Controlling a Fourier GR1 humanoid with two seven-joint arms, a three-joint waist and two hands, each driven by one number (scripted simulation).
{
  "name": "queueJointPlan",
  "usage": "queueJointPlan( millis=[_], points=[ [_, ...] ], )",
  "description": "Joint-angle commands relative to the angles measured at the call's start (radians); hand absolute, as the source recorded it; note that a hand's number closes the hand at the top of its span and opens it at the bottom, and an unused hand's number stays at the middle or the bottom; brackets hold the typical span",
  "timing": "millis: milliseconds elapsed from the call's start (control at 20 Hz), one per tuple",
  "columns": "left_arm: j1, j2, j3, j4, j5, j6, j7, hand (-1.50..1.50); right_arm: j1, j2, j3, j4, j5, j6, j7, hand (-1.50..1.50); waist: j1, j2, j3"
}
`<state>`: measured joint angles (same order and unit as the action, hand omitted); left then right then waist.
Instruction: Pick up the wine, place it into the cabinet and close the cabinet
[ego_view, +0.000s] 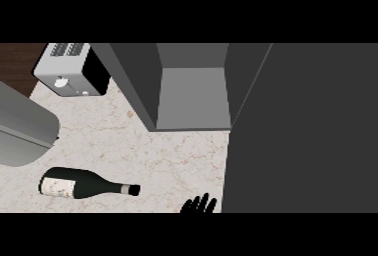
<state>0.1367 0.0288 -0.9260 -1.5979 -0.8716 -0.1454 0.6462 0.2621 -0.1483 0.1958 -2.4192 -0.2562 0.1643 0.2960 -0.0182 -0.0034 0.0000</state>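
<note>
The wine bottle (87, 184) lies on its side on the marble counter (148, 145) at the lower left. It is dark green with a pale label, and its neck points right. The grey cabinet (190, 95) stands open at the top middle, its inside bare, and its dark door (303, 130) is swung out across the right side. My right hand (199, 205) shows at the bottom edge just left of the door, open with fingers up, and stands right of the bottle's neck without touching it. My left hand does not show.
A silver toaster (70, 70) stands at the back left of the counter. A large grey rounded shape (22, 127), perhaps my left forearm, comes in from the left edge above the bottle.
</note>
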Motion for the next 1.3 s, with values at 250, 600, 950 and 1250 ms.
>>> queueJointPlan(
  millis=[250,600,950,1250],
  points=[
    [-0.032,-0.028,-0.197,0.043,0.014,0.127,0.164,-1.5,0.062,-0.018,0.043,-0.282,-0.023,-0.061,0.16,-1.5,-0.001,-0.001,-0.001],
    [-0.058,-0.025,-0.161,0.031,0.008,0.125,0.149,-1.5,0.042,-0.036,0.027,-0.315,-0.062,-0.087,0.209,-1.5,0.002,-0.002,-0.001],
    [-0.104,-0.028,-0.193,0.0,0.023,0.133,0.185,-1.5,0.046,-0.01,0.114,-0.321,0.023,-0.113,0.186,-1.5,-0.004,-0.004,-0.001],
    [-0.207,-0.024,-0.133,0.044,0.0,0.15,0.191,-1.5,0.011,-0.014,0.055,-0.265,-0.021,-0.113,0.177,-1.5,0.003,-0.001,0.0]
  ],
)
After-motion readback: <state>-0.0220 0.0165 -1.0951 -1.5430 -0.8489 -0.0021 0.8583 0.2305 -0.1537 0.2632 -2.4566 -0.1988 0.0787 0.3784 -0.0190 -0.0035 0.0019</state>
